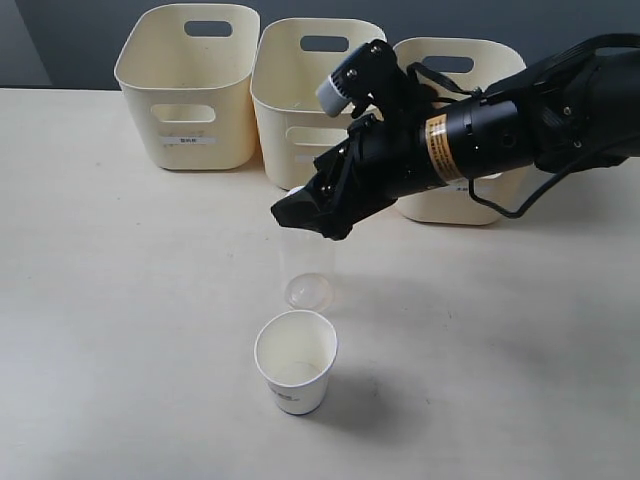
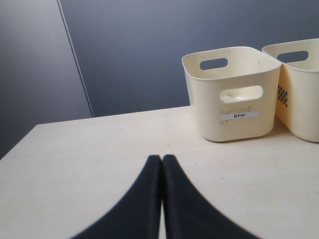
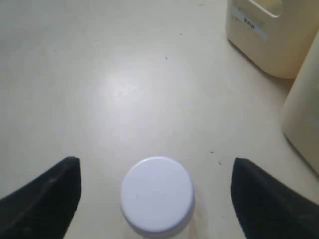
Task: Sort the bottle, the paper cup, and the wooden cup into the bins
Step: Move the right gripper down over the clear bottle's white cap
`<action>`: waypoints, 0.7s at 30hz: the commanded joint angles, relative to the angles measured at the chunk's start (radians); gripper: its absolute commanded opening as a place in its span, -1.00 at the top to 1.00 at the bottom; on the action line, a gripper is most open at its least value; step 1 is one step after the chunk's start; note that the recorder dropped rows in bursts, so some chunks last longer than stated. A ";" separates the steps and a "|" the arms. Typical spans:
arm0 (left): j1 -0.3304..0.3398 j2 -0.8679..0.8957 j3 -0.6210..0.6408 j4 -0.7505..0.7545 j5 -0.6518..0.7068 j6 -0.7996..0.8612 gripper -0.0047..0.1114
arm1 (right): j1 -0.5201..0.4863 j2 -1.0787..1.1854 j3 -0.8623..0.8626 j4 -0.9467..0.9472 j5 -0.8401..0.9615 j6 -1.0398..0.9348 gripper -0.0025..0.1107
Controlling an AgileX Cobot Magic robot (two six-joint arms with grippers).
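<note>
The clear bottle (image 1: 307, 272) stands upright on the table in front of the middle bin. My right gripper (image 1: 311, 217) hovers right above it, reaching in from the right. In the right wrist view the bottle's white cap (image 3: 157, 195) lies between the widely open fingers (image 3: 47, 196) of the right gripper (image 3: 156, 163), touching neither. The white paper cup (image 1: 296, 360) stands upright just in front of the bottle. Three cream bins (image 1: 188, 85) line the back. My left gripper (image 2: 162, 158) is shut on nothing, high over the table. The wooden cup is out of view.
The middle bin (image 1: 300, 105) and right bin (image 1: 452, 205) stand behind my right arm, which hides part of them. In the left wrist view, one bin (image 2: 234, 94) and the edge of another (image 2: 299, 89) stand ahead on the pale table (image 2: 89, 169).
</note>
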 commanded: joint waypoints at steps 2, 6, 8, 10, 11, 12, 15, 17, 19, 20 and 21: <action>0.000 -0.005 0.002 0.000 -0.007 -0.002 0.92 | -0.001 0.009 -0.001 0.000 0.024 -0.003 -0.42; 0.000 -0.005 0.002 0.000 -0.007 -0.002 0.92 | -0.001 0.016 -0.001 0.000 0.028 -0.003 -0.42; 0.000 -0.005 0.002 0.000 -0.007 -0.002 0.92 | -0.001 0.019 -0.003 0.000 0.028 -0.005 -0.42; 0.000 -0.005 0.002 0.000 -0.007 -0.002 0.92 | -0.001 0.019 -0.003 0.000 0.024 -0.005 -0.42; 0.000 -0.005 0.002 0.000 -0.007 -0.002 0.92 | -0.001 0.019 -0.003 0.000 0.024 -0.005 -0.42; 0.000 -0.005 0.002 0.000 -0.007 -0.002 0.92 | -0.001 0.019 -0.003 0.000 0.024 -0.005 -0.42; 0.000 -0.005 0.002 0.000 -0.007 -0.002 0.92 | -0.001 0.023 -0.003 0.000 0.023 -0.005 -0.42; 0.000 -0.005 0.002 0.000 -0.007 -0.002 0.92 | -0.001 0.029 -0.003 0.000 0.023 -0.005 -0.42; 0.000 -0.005 0.002 0.000 -0.007 -0.002 0.92 | -0.001 0.032 -0.003 0.000 0.028 -0.005 -0.42; 0.000 -0.005 0.002 0.000 -0.007 -0.002 0.92 | -0.001 0.032 -0.003 0.000 0.031 -0.005 -0.42; 0.000 -0.005 0.002 0.000 -0.007 -0.002 0.92 | -0.001 0.032 -0.003 0.000 0.033 -0.007 -0.42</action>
